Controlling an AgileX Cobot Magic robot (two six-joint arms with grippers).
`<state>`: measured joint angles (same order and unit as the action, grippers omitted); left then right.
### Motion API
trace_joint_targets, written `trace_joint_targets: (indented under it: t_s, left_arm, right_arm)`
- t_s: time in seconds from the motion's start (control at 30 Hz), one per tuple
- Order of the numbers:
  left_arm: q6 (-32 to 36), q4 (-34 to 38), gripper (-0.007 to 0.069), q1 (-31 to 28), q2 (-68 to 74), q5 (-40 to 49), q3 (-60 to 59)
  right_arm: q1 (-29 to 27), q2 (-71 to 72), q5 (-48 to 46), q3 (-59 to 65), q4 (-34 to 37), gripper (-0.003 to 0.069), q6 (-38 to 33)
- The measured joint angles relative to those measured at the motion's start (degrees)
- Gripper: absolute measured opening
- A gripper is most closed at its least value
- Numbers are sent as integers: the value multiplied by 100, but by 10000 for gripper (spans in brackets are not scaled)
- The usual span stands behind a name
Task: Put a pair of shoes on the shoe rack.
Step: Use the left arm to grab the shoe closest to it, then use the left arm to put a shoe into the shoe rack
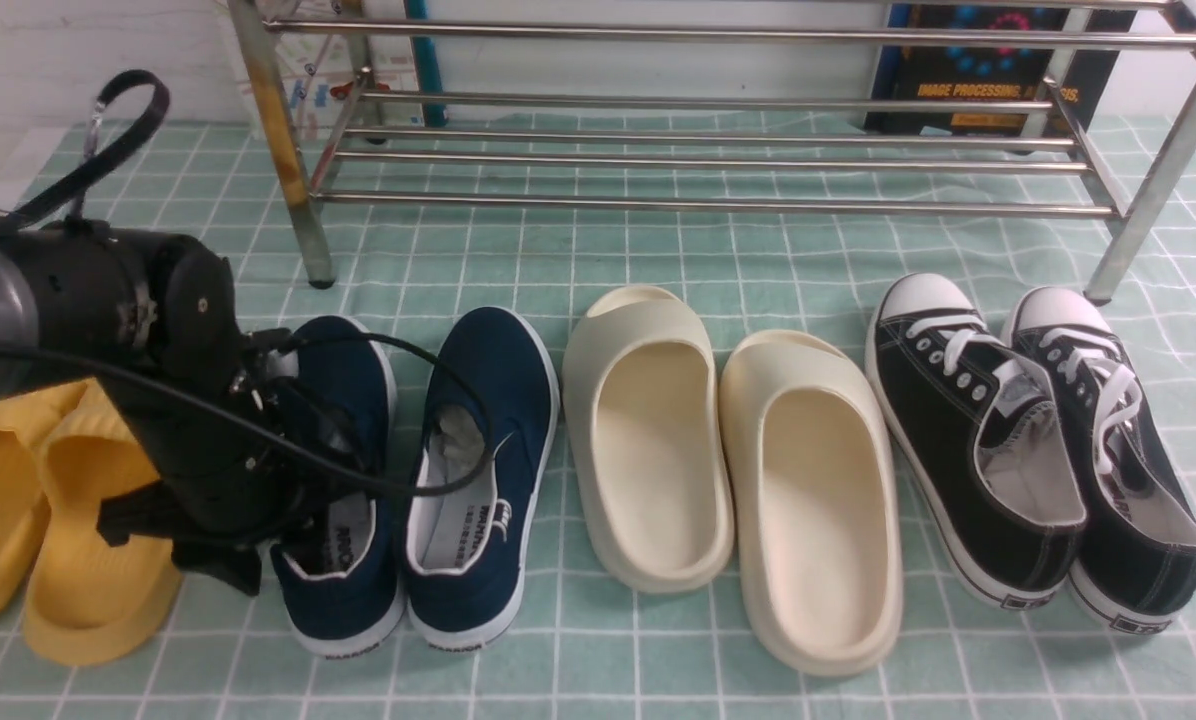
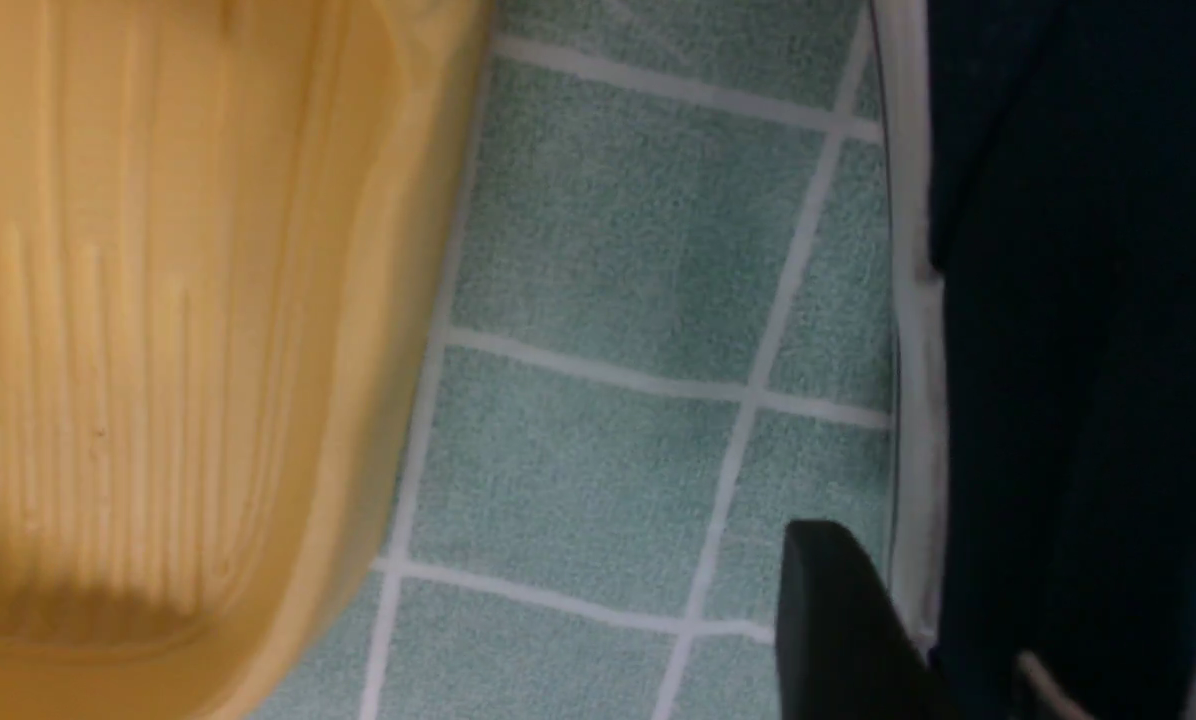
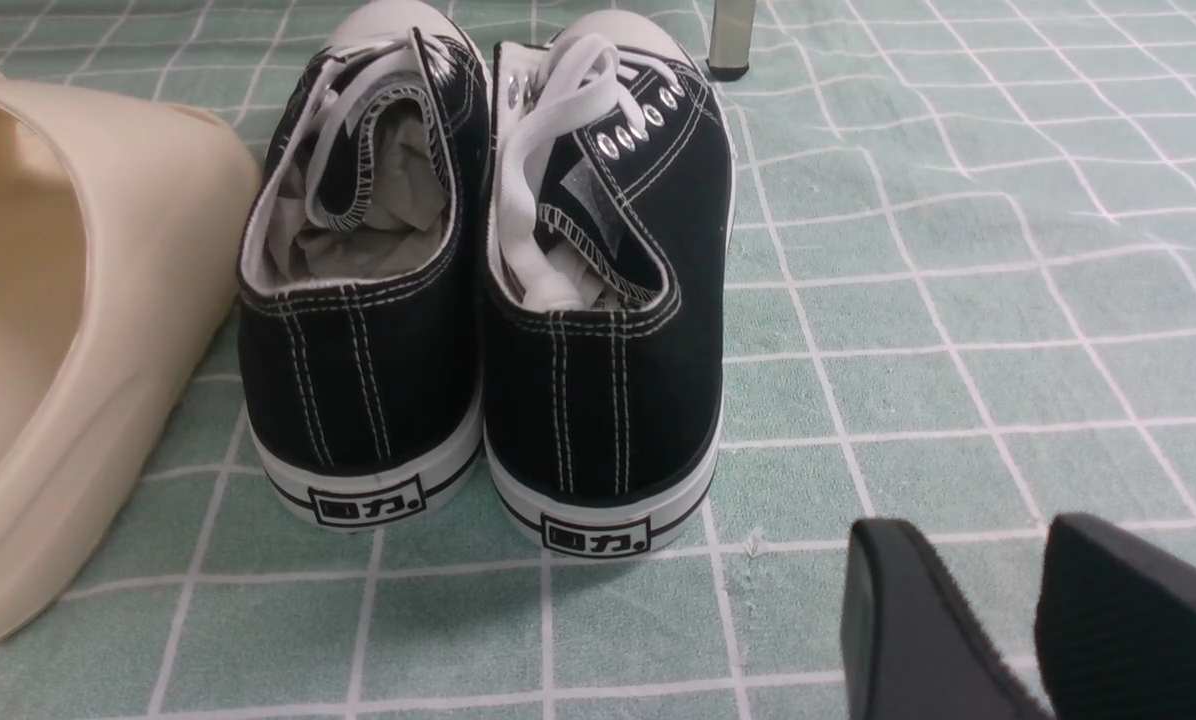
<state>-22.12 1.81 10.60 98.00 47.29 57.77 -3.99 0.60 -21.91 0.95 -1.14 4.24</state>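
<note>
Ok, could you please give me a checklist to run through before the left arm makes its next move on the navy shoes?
Navy shoes upright, side by side: ok.
Shoe rack lower bars bare where visible: ok.
Left pincer grip on the left navy shoe: cannot tell; only one finger shows, beside the white sole.
Clearance from yellow slides: cannot tell; the left arm overlaps them in front view.
Cable free of shoes: not ok; it looks draped across the right navy shoe.
Right pincer out of the way: ok, to the right of the black sneakers.
</note>
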Motion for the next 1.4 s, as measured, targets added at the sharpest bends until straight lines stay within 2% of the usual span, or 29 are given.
trace_joint_targets:
  t_s: [0.07, 0.1, 0.13, 0.17, 0.33, 0.53, 0.83, 1.17, 1.4]
  left_arm:
    - [-12, -68, 122, 6, -103, 34, 6]
    - [-12, -114, 65, 6, -166, 71, 6]
    - [-17, -181, 18, 6, -296, 155, 31]
    - [-17, -181, 4, 0, -404, 270, 71]
    - [130, -141, 8, 0, -1233, 893, 516]
    - [333, 121, 8, 0, -1498, 946, 1292]
    - [372, 162, 8, 0, -276, 1236, 2534]
    - [372, -260, 8, 0, 1489, 1766, 4853]
    - [372, -347, 8, 0, 2530, 1804, 6169]
  right_arm:
    - [0, 0, 0, 0, 0, 239, 0]
    - [0, 0, 0, 0, 0, 239, 0]
    - [0, 0, 0, 0, 0, 239, 0]
    - [0, 0, 0, 0, 0, 239, 0]
    - [0, 0, 0, 0, 0, 239, 0]
    - [0, 0, 0, 0, 0, 239, 0]
    - [0, 0, 0, 0, 0, 239, 0]
    - [0, 0, 0, 0, 0, 239, 0]
    - [0, 0, 0, 0, 0, 239, 0]
